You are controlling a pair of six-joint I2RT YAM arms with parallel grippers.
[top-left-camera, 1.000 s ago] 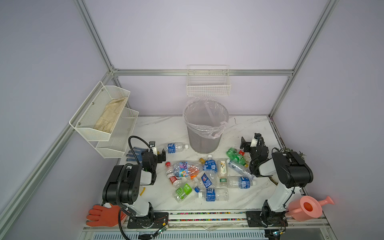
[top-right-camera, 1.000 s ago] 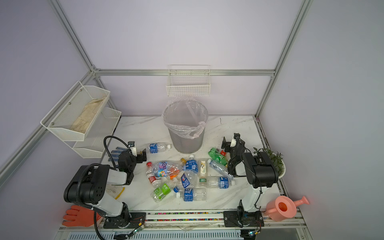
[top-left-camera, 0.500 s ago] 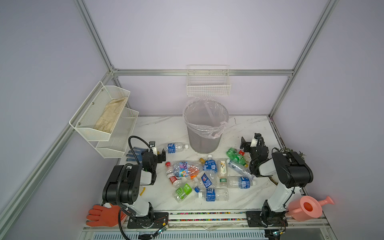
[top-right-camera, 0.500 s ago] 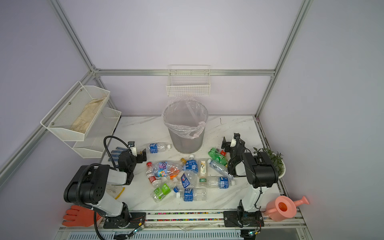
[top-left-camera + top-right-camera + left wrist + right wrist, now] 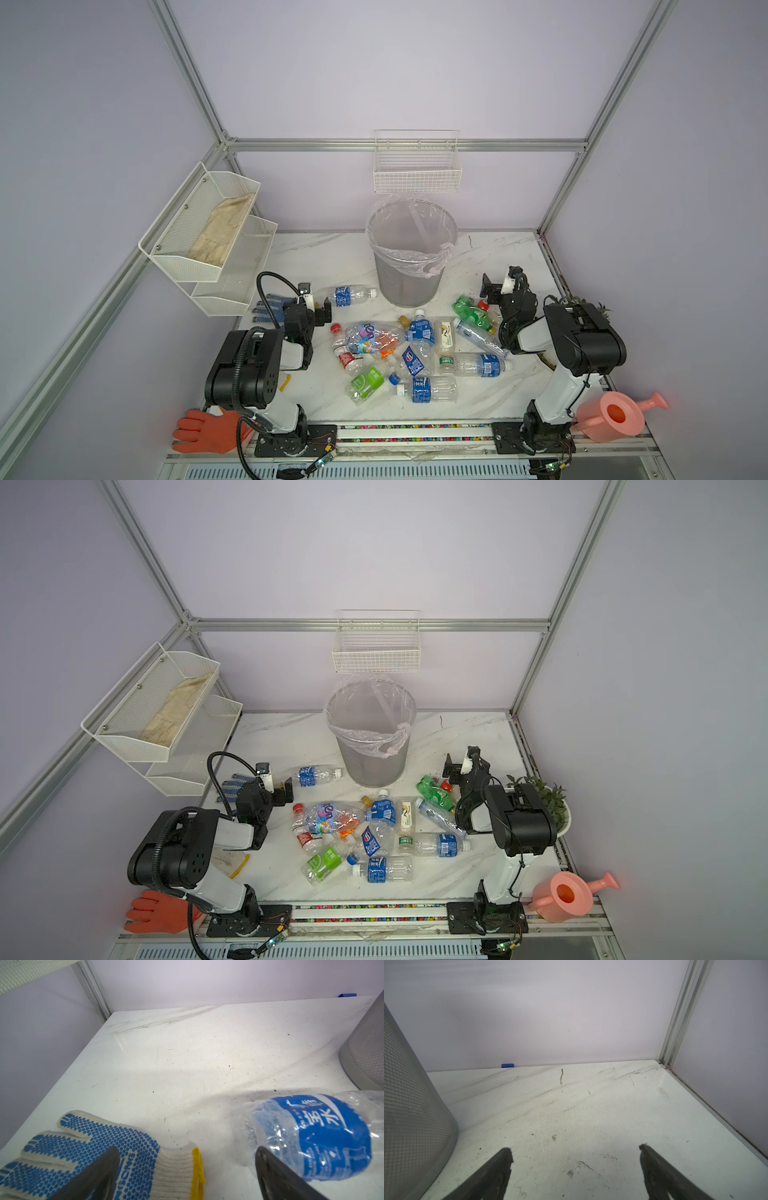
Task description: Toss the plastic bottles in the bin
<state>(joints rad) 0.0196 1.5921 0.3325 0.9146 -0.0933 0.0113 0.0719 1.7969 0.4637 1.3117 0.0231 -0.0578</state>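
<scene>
The bin [image 5: 409, 270] [image 5: 370, 754], grey mesh with a clear liner, stands at the middle back; its wall also shows in the wrist views [image 5: 369, 1053] [image 5: 409, 1105]. Several plastic bottles [image 5: 415, 353] [image 5: 374, 833] lie heaped in front of it. One blue-labelled bottle [image 5: 351, 295] [image 5: 324, 1136] lies apart, just beside my left gripper [image 5: 318, 309] [image 5: 186, 1150], which is open and low over the table, holding nothing. My right gripper [image 5: 496, 286] [image 5: 575, 1147] is open over bare table right of the bin, near a green bottle [image 5: 471, 309].
A blue-dotted work glove [image 5: 93, 1147] [image 5: 266, 305] lies under the left gripper's side. An orange glove [image 5: 208, 428], a pink watering can [image 5: 615, 419] and a potted plant [image 5: 544, 800] sit at the edges. White wire baskets [image 5: 415, 170] [image 5: 208, 232] hang on the walls.
</scene>
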